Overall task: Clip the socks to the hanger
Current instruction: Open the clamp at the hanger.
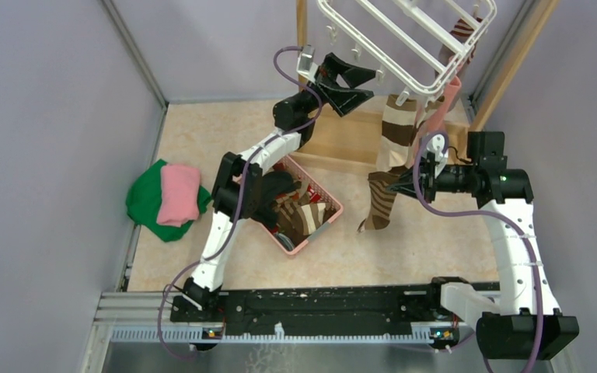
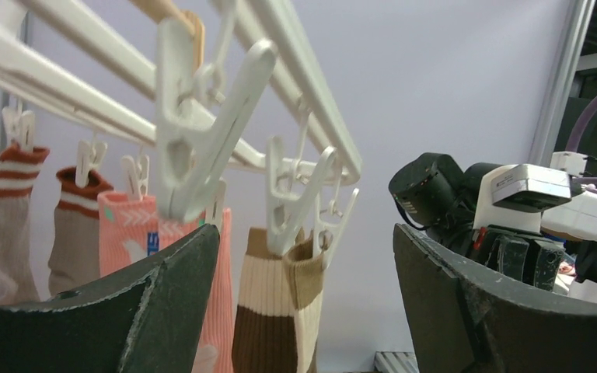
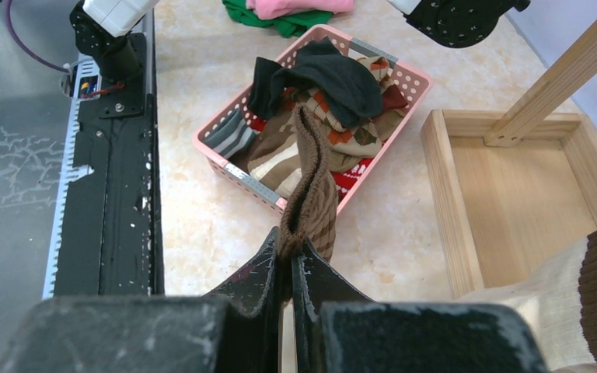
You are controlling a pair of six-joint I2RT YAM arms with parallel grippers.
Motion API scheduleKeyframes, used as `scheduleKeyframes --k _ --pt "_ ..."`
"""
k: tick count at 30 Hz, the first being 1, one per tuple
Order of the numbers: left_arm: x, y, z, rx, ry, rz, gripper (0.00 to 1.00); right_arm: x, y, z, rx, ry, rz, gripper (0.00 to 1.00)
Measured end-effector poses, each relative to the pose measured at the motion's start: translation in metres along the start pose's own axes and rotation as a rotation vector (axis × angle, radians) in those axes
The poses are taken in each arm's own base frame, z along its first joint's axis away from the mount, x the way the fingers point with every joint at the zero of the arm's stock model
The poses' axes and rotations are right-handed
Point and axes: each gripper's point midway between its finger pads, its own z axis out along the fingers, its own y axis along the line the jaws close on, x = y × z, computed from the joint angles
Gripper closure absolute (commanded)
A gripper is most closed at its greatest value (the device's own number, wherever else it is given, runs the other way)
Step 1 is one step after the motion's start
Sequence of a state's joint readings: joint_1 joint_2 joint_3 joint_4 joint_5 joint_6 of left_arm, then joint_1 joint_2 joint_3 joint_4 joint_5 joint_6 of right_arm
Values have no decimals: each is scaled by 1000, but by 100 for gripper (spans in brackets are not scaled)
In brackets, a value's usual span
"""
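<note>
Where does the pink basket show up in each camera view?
Top external: pink basket at centre of frame.
Left wrist: not in view.
Right wrist: upper centre, holding socks.
Shared landmark: the hanging cream-and-brown striped sock, in all three views.

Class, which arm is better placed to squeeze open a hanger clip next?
Left: the left pincer is open at an empty clip under the hanger; the right pincer is shut on a brown striped sock.
</note>
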State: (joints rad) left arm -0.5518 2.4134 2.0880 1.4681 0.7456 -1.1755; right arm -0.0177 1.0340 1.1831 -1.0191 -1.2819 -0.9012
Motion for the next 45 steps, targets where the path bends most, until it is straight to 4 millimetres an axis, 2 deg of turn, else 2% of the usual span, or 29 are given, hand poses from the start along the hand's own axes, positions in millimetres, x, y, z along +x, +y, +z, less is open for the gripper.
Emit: scheduleKeyframes --k 5,20,25,38,45 --pt "-7 -9 12 44 -16 46 13 0 0 0 -2 -2 -6 100" --pt "-7 -29 34 105 -32 111 19 1 2 0 -7 0 -2 100" --pt "-7 -29 35 104 -34 113 23 1 3 0 -7 0 -5 100" --pt "-10 -22 36 77 -51 125 22 -1 5 -1 -6 -2 -22 100" --pt "-8 -22 38 75 -53 138 25 -1 5 -1 -8 -2 -23 100"
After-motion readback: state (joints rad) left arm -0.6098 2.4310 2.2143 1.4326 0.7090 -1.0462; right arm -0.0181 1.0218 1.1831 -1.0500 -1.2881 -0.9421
